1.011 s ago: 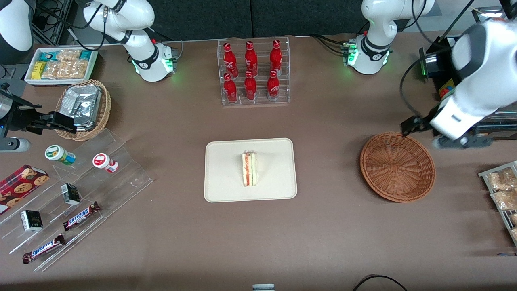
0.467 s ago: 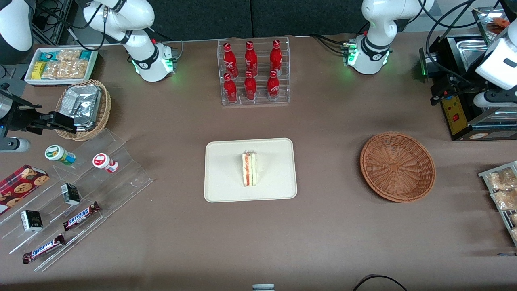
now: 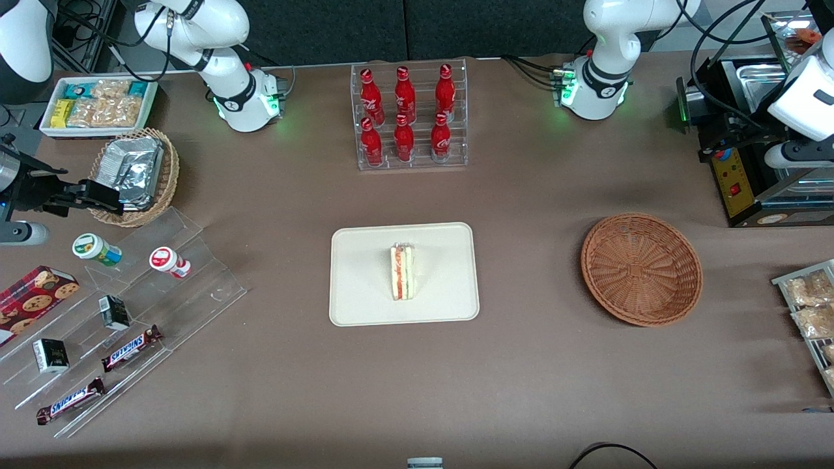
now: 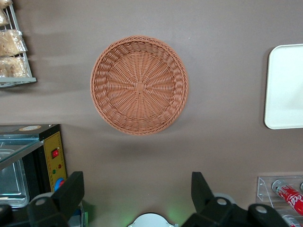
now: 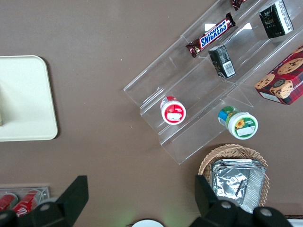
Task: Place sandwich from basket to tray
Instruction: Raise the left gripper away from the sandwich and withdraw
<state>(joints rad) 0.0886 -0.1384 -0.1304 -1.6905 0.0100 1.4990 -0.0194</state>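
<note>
Sandwich (image 3: 402, 272): stands on edge at the middle of the tray (image 3: 365, 306), filling layers showing.
Basket (image 4: 139, 85): holds nothing; sits well apart from the tray, toward the working arm's end of the table.
Gripper (image 4: 137, 191): fingers spread wide, nothing between them; raised high above bare table near the basket.
Step in hand: placement looks done; arm is clear of both.
Next move: none needed beyond parking the arm.
</note>
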